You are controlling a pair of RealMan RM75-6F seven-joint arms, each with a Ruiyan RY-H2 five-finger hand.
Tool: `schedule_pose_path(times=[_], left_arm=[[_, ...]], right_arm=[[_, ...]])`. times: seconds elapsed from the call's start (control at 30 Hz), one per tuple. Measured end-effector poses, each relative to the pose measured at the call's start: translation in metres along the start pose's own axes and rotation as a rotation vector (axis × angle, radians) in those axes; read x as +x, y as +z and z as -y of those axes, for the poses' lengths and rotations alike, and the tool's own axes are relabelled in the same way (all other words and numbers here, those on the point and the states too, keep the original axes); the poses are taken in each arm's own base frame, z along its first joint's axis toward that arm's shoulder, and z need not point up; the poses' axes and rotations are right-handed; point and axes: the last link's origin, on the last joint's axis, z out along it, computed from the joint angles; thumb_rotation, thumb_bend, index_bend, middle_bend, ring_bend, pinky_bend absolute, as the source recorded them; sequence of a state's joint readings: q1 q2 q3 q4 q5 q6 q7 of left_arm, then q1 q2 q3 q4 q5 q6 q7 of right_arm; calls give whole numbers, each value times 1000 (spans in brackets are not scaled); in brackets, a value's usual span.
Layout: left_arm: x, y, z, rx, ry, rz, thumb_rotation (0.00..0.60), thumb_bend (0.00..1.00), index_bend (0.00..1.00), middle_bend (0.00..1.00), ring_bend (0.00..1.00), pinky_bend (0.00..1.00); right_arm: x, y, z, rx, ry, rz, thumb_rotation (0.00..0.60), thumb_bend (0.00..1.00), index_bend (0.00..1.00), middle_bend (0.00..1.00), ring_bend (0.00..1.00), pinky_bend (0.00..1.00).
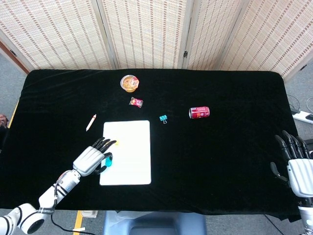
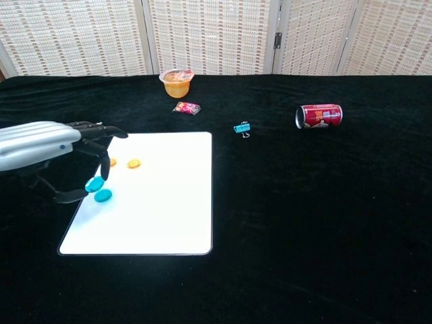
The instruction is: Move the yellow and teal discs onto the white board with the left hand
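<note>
In the chest view the left hand (image 2: 47, 152) hangs over the left edge of the white board (image 2: 158, 202), at the left of the frame, with a teal disc (image 2: 94, 184) pinched between its dark fingers (image 2: 101, 158). A second teal disc (image 2: 103, 196) lies flat on the board just below the held one, very close to it. One yellow disc (image 2: 134, 163) rests on the board to the right of the fingers; another yellow disc (image 2: 113, 162) peeks out just beside them, partly hidden.

In the head view the right hand (image 1: 298, 169) sits at the lower right corner of the frame, holding nothing, fingers spread and pointing up.

Across the upper part of the black surface (image 2: 324, 202) in the chest view are an orange cup (image 2: 176, 82), a small candy wrapper (image 2: 187, 107), a blue binder clip (image 2: 241, 128) and a red can (image 2: 319, 115) on its side. The head view shows a pen (image 1: 91, 122) up and to the left of the board.
</note>
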State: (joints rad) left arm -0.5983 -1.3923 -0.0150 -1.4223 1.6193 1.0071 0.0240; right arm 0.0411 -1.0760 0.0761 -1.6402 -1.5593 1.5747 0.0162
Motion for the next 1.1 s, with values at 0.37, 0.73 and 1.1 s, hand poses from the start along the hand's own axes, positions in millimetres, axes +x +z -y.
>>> schedule_pose_path(times=[0.37, 0.73, 1.1], left_arm=[[-2, 44, -18, -4, -2, 53, 600, 427, 495, 81, 0, 0], [-11, 56, -21, 10, 10, 97, 600, 427, 488, 80, 0, 0], [-15, 56, -19, 24, 20, 110, 600, 427, 479, 80, 0, 0]], right_arm=[[0, 0, -3, -13, -2, 3, 600, 459, 0, 0, 0, 0], [0, -1, -4, -17, -4, 6, 600, 459, 0, 0, 0, 0], [0, -1, -4, -21, -5, 7, 600, 458, 0, 0, 0, 0]])
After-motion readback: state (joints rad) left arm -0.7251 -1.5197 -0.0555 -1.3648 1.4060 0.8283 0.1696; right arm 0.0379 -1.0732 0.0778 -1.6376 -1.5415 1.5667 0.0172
